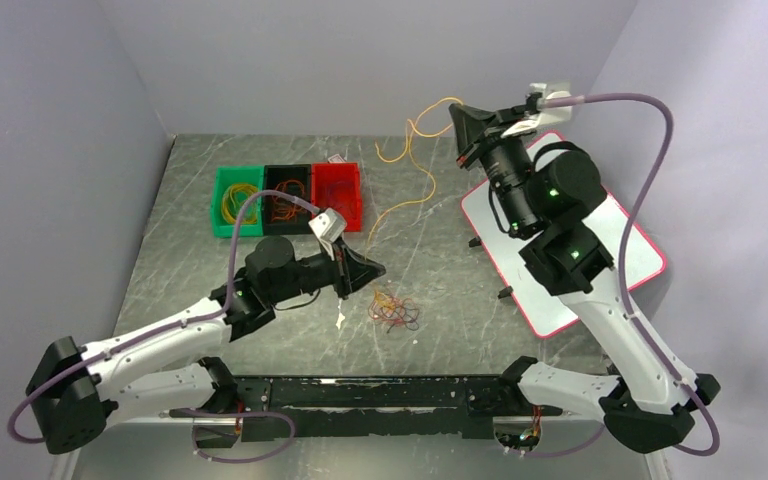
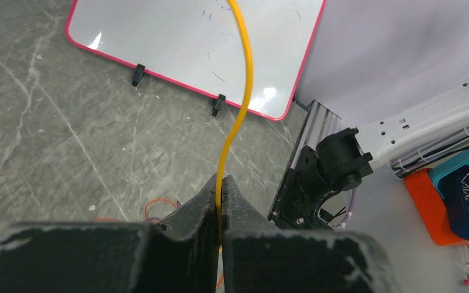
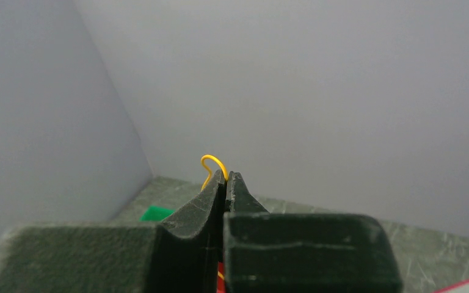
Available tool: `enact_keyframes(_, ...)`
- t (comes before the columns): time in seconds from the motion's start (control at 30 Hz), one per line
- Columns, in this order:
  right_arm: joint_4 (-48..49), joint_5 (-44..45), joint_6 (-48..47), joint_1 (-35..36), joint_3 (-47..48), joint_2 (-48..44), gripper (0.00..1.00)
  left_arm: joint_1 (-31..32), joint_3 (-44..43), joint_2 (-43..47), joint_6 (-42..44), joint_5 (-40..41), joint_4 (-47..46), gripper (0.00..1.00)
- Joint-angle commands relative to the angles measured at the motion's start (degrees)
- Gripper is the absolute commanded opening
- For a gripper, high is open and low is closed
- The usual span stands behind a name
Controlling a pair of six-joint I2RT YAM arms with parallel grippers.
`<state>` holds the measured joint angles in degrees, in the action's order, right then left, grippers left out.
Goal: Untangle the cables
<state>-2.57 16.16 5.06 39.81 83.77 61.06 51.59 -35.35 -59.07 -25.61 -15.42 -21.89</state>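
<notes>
1. Closest in the left wrist view, the left hand (image 2: 220,186) is clamped shut on a yellow cable (image 2: 244,91), which rises from between its fingers toward the whiteboard (image 2: 177,36).
2. From above, that cable runs from the left hand, low over the tabletop (image 1: 440,270), far and rightward up to the raised right hand (image 1: 457,110), which is pinched shut on it partway along.
3. Its long axis lies near-left to far-right, with slack curls midway.
4. Just near and right of the left hand, the tangle of cables (image 1: 395,310) rests on the tabletop; the left hand is much the nearer to it.
5. Spreading the hands along that axis should probably draw the yellow cable straight, unless it snags on a loop.
</notes>
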Motion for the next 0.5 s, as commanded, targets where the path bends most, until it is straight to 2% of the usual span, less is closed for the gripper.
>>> enact_keyframes(0.0,-0.6,2.7,-0.8,-0.2,-2.3,0.8,0.00,0.3,-6.3,3.8,2.8,2.2,15.9,0.07)
enact_keyframes(0.1,-0.1,3.0,-0.8,-0.1,-3.6,1.4,0.00,0.3,-8.6,6.0,3.0,4.6,22.7,0.07)
enact_keyframes(0.23,0.1,3.8,-0.3,-0.1,-6.5,2.7,0.00,0.2,-10.0,5.0,3.2,8.9,27.2,0.07)
enact_keyframes(0.47,0.4,4.8,0.8,-1.6,-15.8,7.4,0.00,-0.2,-4.1,-0.9,-0.7,9.2,21.5,0.07)
